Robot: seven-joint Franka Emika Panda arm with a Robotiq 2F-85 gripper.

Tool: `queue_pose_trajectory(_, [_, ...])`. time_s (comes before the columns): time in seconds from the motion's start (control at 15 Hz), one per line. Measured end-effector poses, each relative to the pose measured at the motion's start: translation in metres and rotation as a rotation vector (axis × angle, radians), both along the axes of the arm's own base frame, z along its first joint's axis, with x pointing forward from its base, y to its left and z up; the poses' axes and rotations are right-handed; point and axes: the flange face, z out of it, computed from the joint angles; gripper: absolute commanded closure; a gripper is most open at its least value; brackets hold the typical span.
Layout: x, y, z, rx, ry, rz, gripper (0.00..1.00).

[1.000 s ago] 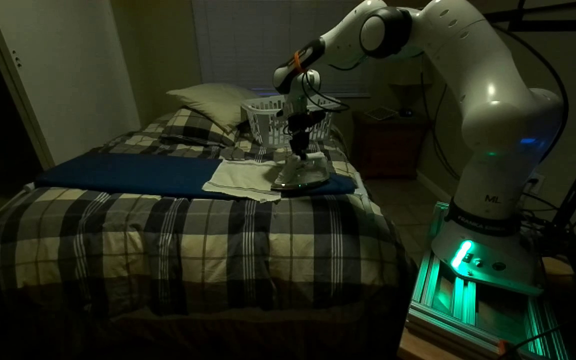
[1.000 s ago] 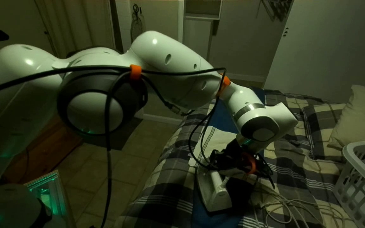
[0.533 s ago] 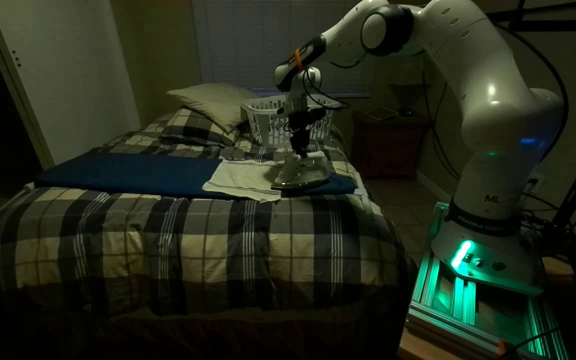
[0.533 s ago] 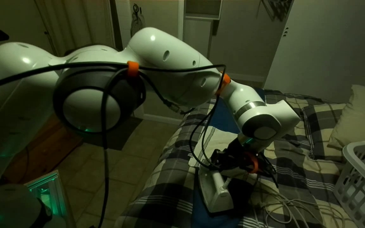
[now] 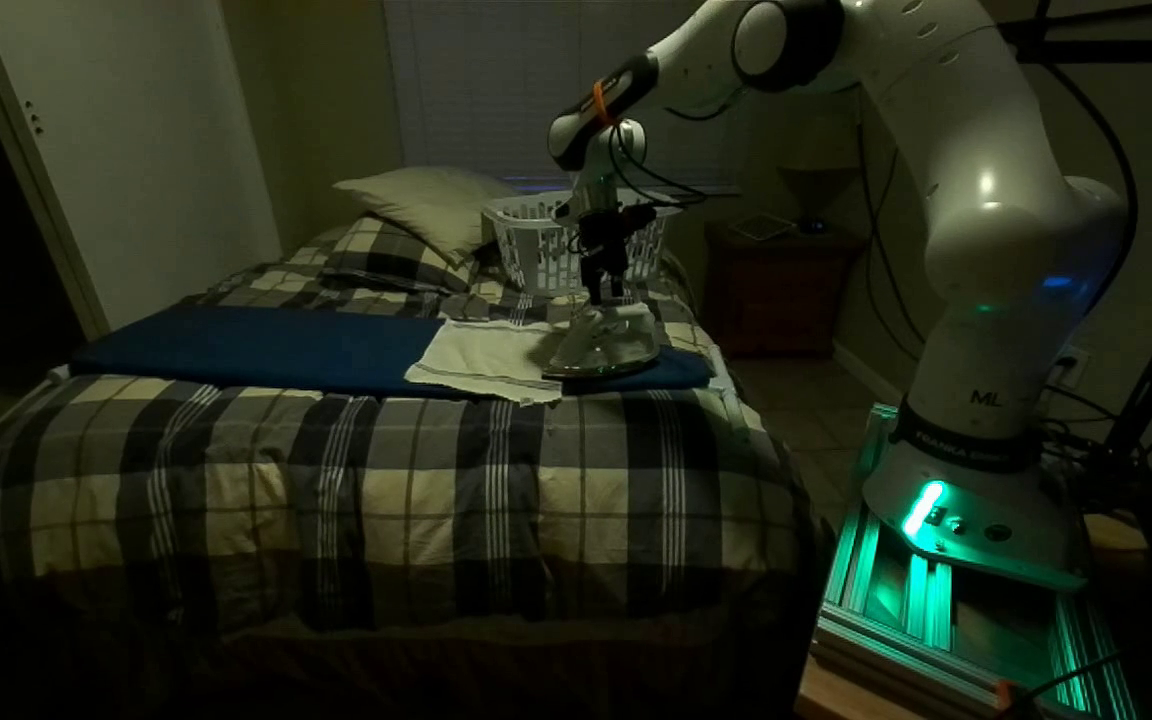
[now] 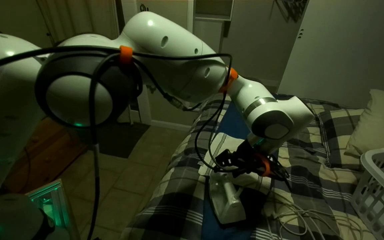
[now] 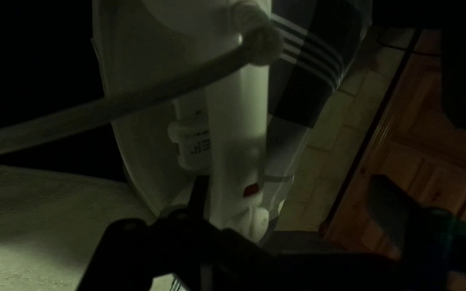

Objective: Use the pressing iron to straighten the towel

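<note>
Below the spread black fingers [image 7: 386, 204] lies the pale, wedge-shaped plastic pressing iron [image 6: 226, 203], its tubular handle [image 7: 237, 129] crosswise to their closing line.

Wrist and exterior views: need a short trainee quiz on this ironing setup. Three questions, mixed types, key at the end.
1. True or false: the white, wedge-shaped plastic iron rests soleplate-down.

2. Fill in: in both exterior views, the cream-white, dark-striped cloth towel lies across a long, flat, ____-coloured cloth surface.

3. Choose one: in the wrist view, the black robot fingers are: A) shut on the iron; B) spread open; C) shut on the towel.

Key:
1. True
2. Dark blue
3. B
</note>
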Motion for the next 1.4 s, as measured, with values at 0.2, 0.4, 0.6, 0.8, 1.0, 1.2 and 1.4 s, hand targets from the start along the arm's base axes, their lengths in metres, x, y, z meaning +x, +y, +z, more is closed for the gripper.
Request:
queue_pose_trajectory(0.2, [-0.006, 0.003, -0.004, -0.005, 0.019, 0.010, 0.00])
queue_pose_trajectory(0.4, [-0.005, 0.003, 0.005, -0.019, -0.013, 0.006, 0.00])
queue_pose_trajectory(0.6, [0.008, 0.004, 0.045, -0.073, -0.160, -0.010, 0.00])
queue_pose_trajectory(0.8, [0.020, 0.014, 0.098, -0.132, -0.329, -0.047, 0.00])
queue_pose_trajectory(1.0, [0.027, 0.033, 0.138, -0.177, -0.476, -0.115, 0.00])
queue_pose_trajectory(1.2, [0.027, 0.052, 0.158, -0.210, -0.561, -0.187, 0.00])
queue_pose_trajectory(1.4, [0.023, 0.067, 0.166, -0.231, -0.605, -0.250, 0.00])
